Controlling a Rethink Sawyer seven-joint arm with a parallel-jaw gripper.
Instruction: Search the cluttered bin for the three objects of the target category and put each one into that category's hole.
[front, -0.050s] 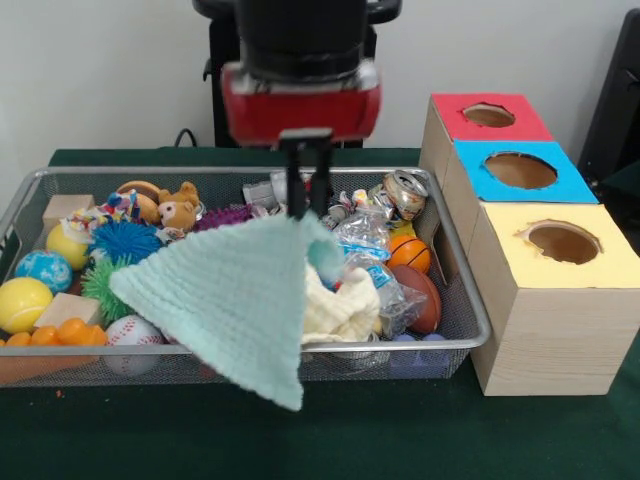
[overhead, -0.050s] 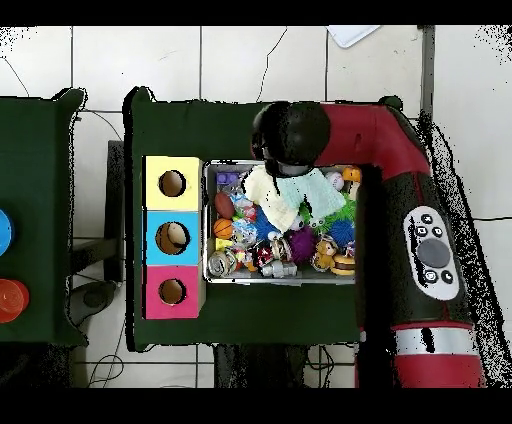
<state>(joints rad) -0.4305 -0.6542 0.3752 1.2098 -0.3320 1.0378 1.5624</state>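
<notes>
The gripper (front, -0.050s: 307, 205) hangs over the middle of the wire bin (front, -0.050s: 470, 300), its two dark fingers (front, -0.050s: 295, 185) pinched narrow on the top corner of a pale green cloth (front, -0.050s: 235, 300). The cloth hangs lifted from that corner and spreads out in a wide triangle, its lower tip drooping past the bin's near rim. In the overhead view the cloth (overhead, -0.050s: 320, 195) shows beside the arm's black wrist (overhead, -0.050s: 290, 135).

Under the cloth lies a cream cloth (front, -0.050s: 335, 310), crumpled in the bin near its near rim. Just beside it on the right are clear crushed plastic bottles (front, -0.050s: 375, 265), a small basketball (front, -0.050s: 408, 252) and a brown ball (front, -0.050s: 425, 295). A crushed can (front, -0.050s: 405, 192) leans in the far right corner of the bin. Along the left side sit a blue spiky ball (front, -0.050s: 125, 240), a green spiky ball (front, -0.050s: 100, 285), a yellow ball (front, -0.050s: 22, 303), a blue patterned ball (front, -0.050s: 43, 268), a baseball (front, -0.050s: 132, 335) and a wooden block (front, -0.050s: 68, 310). A small teddy bear (front, -0.050s: 178, 208) sits near the far rim.

To the right of the bin, just beside it, stand three wooden boxes in a row, each with a round hole on top: a red-topped box (front, -0.050s: 485, 118) farthest back, a blue-topped box (front, -0.050s: 520, 172) in the middle, and a yellow-topped box (front, -0.050s: 555, 245) nearest the table's near edge. The green tabletop (front, -0.050s: 350, 430) carries them all.
</notes>
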